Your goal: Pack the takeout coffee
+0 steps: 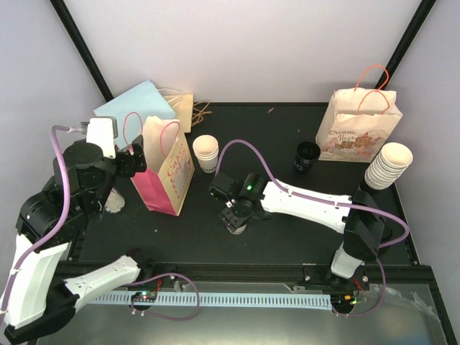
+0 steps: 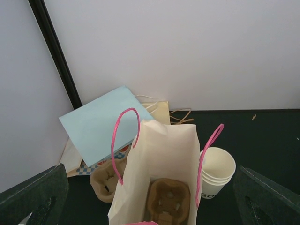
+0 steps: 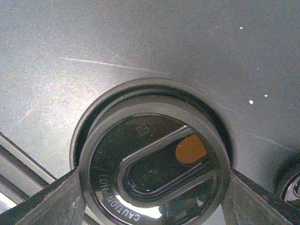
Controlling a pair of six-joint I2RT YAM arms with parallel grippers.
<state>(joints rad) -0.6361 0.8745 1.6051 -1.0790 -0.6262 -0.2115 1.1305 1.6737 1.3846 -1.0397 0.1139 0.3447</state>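
Note:
A coffee cup with a black lid [image 3: 154,164] stands on the dark table, mostly hidden under my right gripper [image 1: 236,217] in the top view. In the right wrist view the right gripper [image 3: 152,201] is open, with one finger [image 3: 56,201] on each side of the cup, close under the lid's rim. A cream and pink paper bag [image 1: 167,172] stands open at the left. Inside it lies a brown cup carrier [image 2: 168,201]. My left gripper [image 1: 133,162] hovers wide open above the bag's [image 2: 164,145] mouth, holding nothing.
A short stack of white cups [image 1: 206,152] stands right of the bag. A black cup [image 1: 307,156], a printed bag [image 1: 357,129] and a tall cup stack [image 1: 388,165] are at the right. A blue bag [image 1: 133,104] and a second carrier [image 2: 105,180] lie behind.

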